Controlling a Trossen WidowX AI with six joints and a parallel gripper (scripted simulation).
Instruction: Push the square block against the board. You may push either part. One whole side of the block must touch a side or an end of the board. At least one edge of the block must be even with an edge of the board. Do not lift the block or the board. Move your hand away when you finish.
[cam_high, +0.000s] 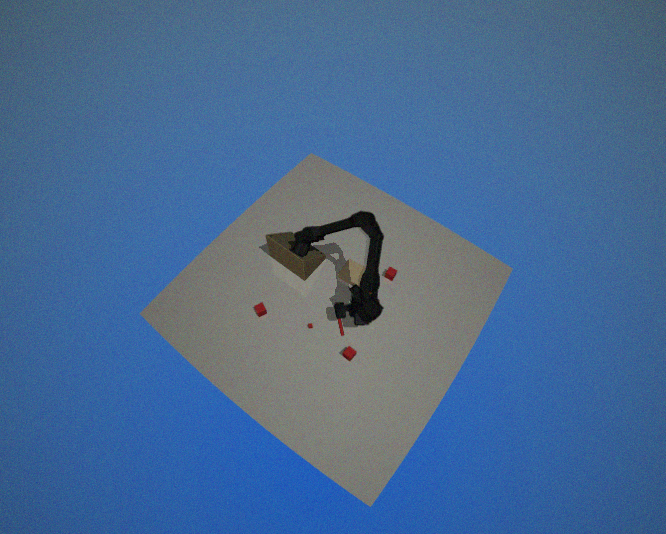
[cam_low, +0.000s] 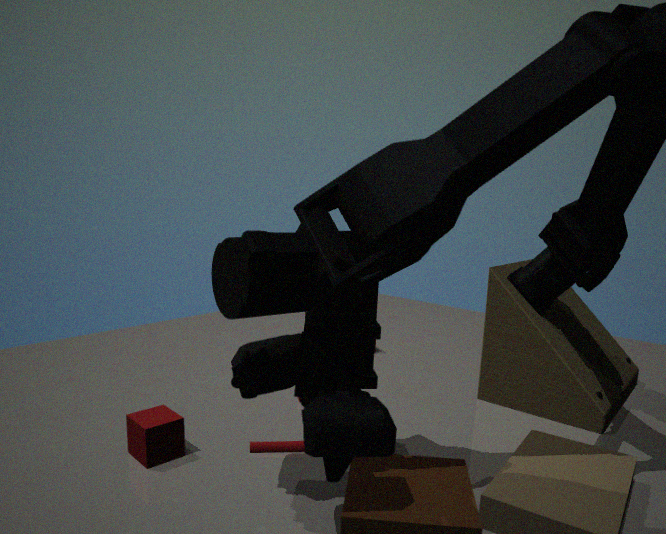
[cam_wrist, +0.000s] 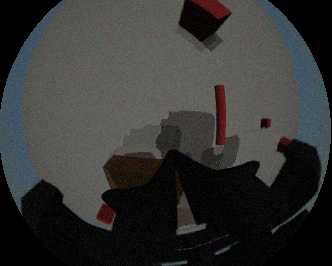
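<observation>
On grey floor (cam_high: 389, 400) (cam_low: 222, 495) (cam_wrist: 100, 95), blue bkgd all round — pincer (cam_high: 340, 311) (cam_low: 333, 479) (cam_wrist: 172, 153) clenched, nothing held, nr brown block (cam_low: 411, 492) (cam_wrist: 132, 169).

A matte grey, four-cornered flat surface (cam_high: 400, 400) (cam_low: 211, 378) (cam_wrist: 100, 90) served as the floor, faintly grainy all over. Beyond the grey surface, on every side of it from above, lay a plain blue backdrop (cam_high: 111, 111) (cam_low: 138, 166) (cam_wrist: 11, 115), deeper blue below the surface in the top view and duller above it. In the exterior view the backdrop rose behind the surface, blue near its far edge and dim grey-green higher up. The light was low, and dark grey shadows fell across the surface.
</observation>
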